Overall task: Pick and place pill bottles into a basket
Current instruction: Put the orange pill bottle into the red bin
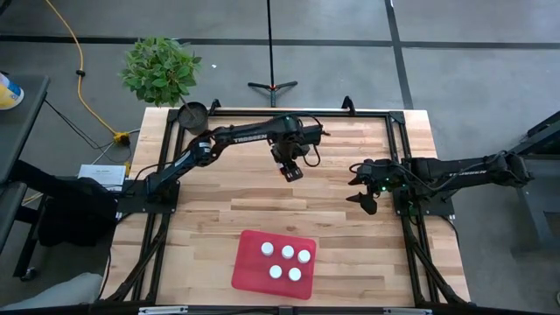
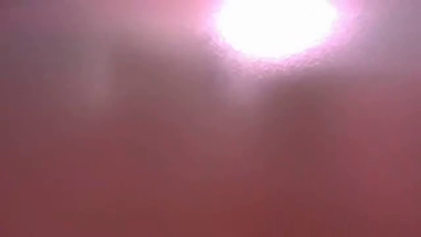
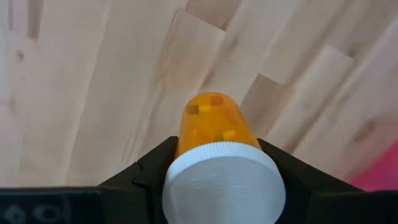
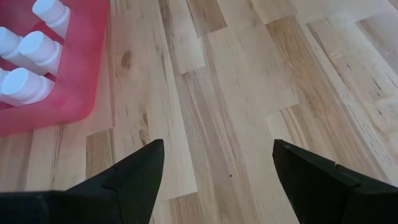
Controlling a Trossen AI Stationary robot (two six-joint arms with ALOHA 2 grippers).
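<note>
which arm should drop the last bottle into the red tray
Left. Its gripper is shut on a pill bottle, while the right gripper is open with nothing in it. Five bottles stand in the basket.

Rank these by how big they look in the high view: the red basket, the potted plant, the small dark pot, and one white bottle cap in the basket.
1. The red basket and the potted plant look about alike; too close to rank.
2. The small dark pot.
3. A bottle cap, the smallest.

Overhead, two wrists (low view blinded?).
</note>
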